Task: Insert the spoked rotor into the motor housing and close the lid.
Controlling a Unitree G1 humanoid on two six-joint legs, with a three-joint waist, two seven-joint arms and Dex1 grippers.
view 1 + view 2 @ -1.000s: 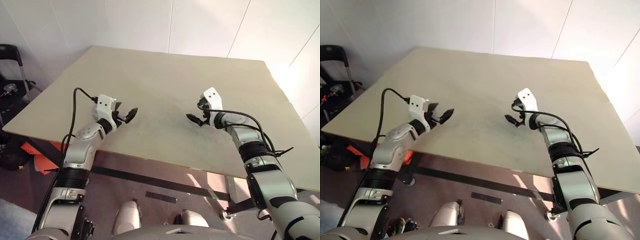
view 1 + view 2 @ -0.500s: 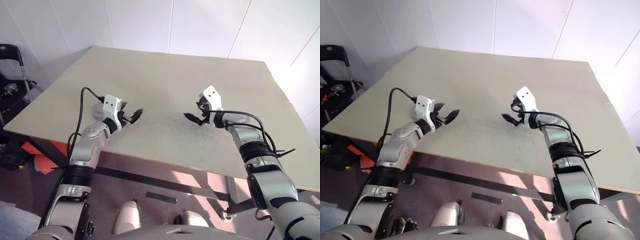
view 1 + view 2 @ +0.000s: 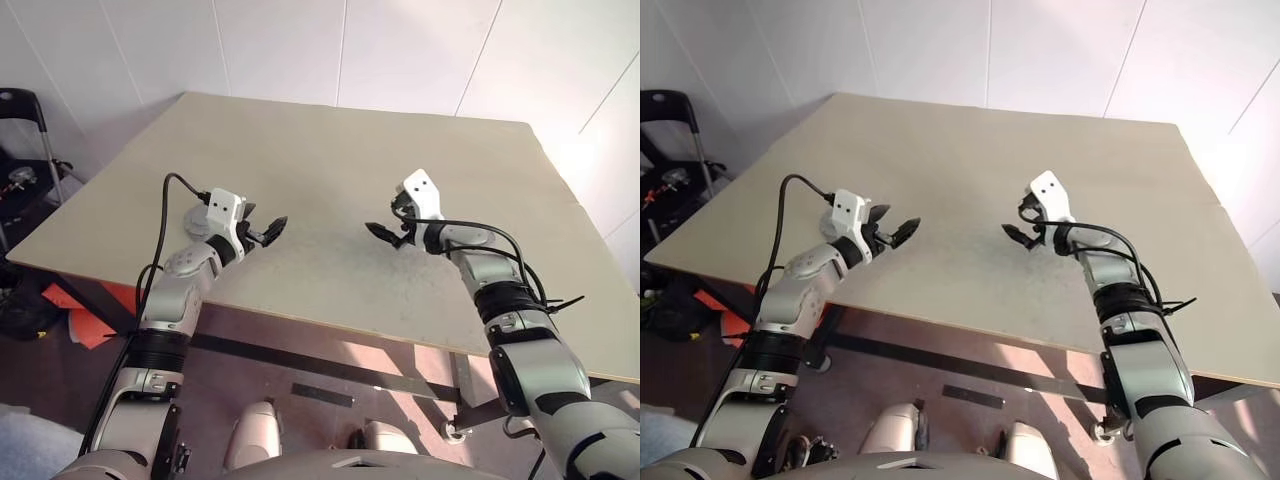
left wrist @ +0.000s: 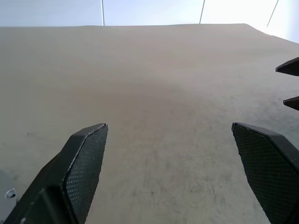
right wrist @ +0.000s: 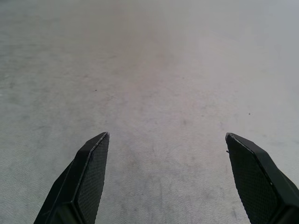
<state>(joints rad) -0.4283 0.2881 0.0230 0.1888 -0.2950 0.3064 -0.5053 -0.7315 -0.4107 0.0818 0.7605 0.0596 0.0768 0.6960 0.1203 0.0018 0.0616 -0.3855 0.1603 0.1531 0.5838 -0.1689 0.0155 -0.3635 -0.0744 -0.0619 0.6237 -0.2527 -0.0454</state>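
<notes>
My left gripper (image 3: pixel 272 230) hovers open and empty just above the tan table (image 3: pixel 330 160), near its front left. Behind that wrist a round silver-grey metal part (image 3: pixel 196 221) peeks out, mostly hidden; its edge (image 4: pixel 4 198) also shows in the left wrist view. I cannot tell whether it is the motor housing or the lid. The spoked rotor is out of view. My right gripper (image 3: pixel 385 233) hangs open and empty over the table's middle, facing the left one across a bare gap. Its fingertips (image 4: pixel 290 67) show in the left wrist view.
The table's front edge (image 3: pixel 330 325) runs just below both grippers. A black stand (image 3: pixel 25 130) with clutter is off the table's left side, and something orange (image 3: pixel 75 318) lies on the floor beneath. White wall panels stand behind the table.
My left arm has shifted slightly, bringing the grey part into sight behind the left wrist. Both grippers have moved slightly towards each other and stay open.
</notes>
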